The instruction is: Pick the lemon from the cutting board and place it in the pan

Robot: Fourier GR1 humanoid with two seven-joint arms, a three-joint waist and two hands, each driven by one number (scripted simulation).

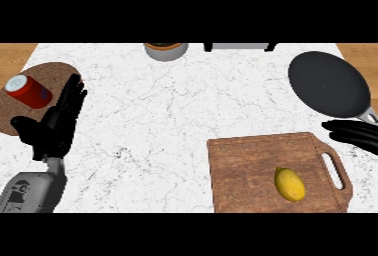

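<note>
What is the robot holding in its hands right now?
Nothing. The lemon lies untouched on the cutting board; the left hand and right hand are both empty.

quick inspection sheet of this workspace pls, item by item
surface: white marbled counter, wood strips at both far corners
job's things: lemon lies on the cutting board, untouched; pan at the far right, dark and bare
clutter: red can standing on a round brown mat at left; a bowl-like vessel and a grey object at the far edge
hands: left hand open, fingers up, resting by the mat; right hand open near the pan's handle
cables: nothing seen
surroundings: nothing seen
</note>
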